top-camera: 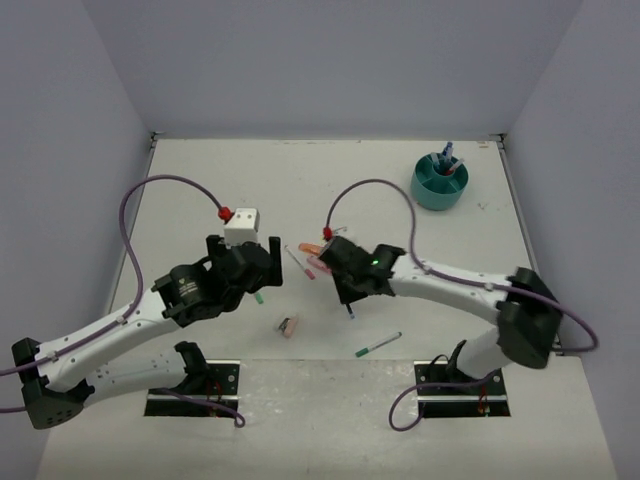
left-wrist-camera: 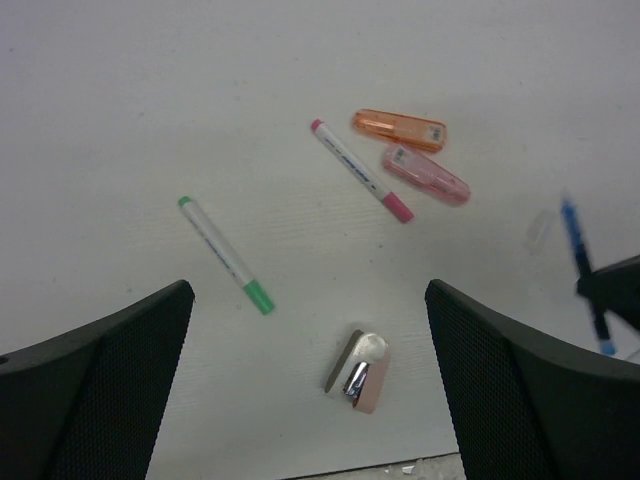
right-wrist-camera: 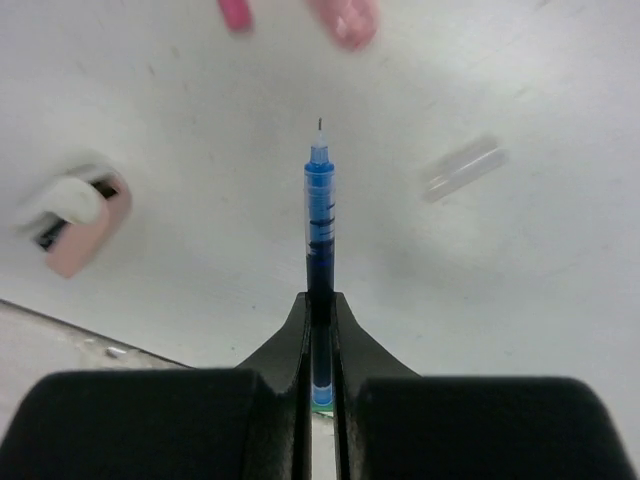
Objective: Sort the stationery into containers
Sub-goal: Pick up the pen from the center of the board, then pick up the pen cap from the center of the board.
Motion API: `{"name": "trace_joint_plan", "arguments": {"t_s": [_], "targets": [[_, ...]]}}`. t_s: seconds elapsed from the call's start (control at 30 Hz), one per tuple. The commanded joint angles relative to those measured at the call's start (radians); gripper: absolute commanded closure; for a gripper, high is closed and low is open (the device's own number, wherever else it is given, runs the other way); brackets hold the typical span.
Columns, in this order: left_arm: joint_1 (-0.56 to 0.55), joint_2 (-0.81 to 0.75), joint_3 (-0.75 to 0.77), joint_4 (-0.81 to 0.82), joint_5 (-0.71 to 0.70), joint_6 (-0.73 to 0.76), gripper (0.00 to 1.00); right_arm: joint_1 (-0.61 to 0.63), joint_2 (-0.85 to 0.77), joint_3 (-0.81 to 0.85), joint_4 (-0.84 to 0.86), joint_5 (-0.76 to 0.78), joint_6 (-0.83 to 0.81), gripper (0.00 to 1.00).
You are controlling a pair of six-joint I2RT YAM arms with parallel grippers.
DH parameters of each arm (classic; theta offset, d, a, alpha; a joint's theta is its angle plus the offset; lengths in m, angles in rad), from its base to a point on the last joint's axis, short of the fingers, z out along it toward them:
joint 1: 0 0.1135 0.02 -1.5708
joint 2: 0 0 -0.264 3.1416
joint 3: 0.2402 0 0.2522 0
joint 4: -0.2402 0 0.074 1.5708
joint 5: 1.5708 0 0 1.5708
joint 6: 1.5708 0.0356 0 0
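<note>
My right gripper (right-wrist-camera: pixel 320 300) is shut on a blue pen (right-wrist-camera: pixel 319 200), held just above the table with its tip pointing away; from above the gripper (top-camera: pixel 348 298) is at the table's middle. My left gripper (left-wrist-camera: pixel 308 290) hangs open over a small pink-and-white stapler, with a green pen (left-wrist-camera: pixel 225 255), a red-capped pen (left-wrist-camera: pixel 362 170), an orange highlighter (left-wrist-camera: pixel 399 129) and a pink highlighter (left-wrist-camera: pixel 426 175) beyond it. The teal organizer (top-camera: pixel 440 180) stands far right at the back with several items in it.
A clear pen cap (right-wrist-camera: pixel 462 168) lies loose right of the blue pen. Another green pen (top-camera: pixel 378 344) lies near the front edge between the arms. White walls close in the table on three sides.
</note>
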Motion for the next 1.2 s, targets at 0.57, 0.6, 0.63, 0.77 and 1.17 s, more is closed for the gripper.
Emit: {"name": "trace_joint_plan", "arguments": {"t_s": [0.57,0.6,0.63,0.77,1.17], "targets": [[-0.003,1.081,0.624,0.275,0.62,0.341,0.54,-0.594,-0.57,-0.085,-0.008,0.046,-0.193,1.0],[-0.004,1.091,0.624,0.274,0.62,0.341,0.54,-0.594,-0.567,-0.084,-0.005,0.037,-0.196,1.0],[-0.006,1.1,0.624,0.272,0.619,0.34,0.54,-0.594,-0.564,-0.083,-0.003,0.029,-0.199,1.0],[-0.009,1.136,0.627,0.253,0.607,0.343,0.56,-0.594,-0.559,-0.083,0.006,0.006,-0.205,1.0],[-0.032,1.218,0.654,0.198,0.578,0.345,0.64,-0.594,-0.543,-0.077,0.011,-0.01,-0.215,1.0]]}}
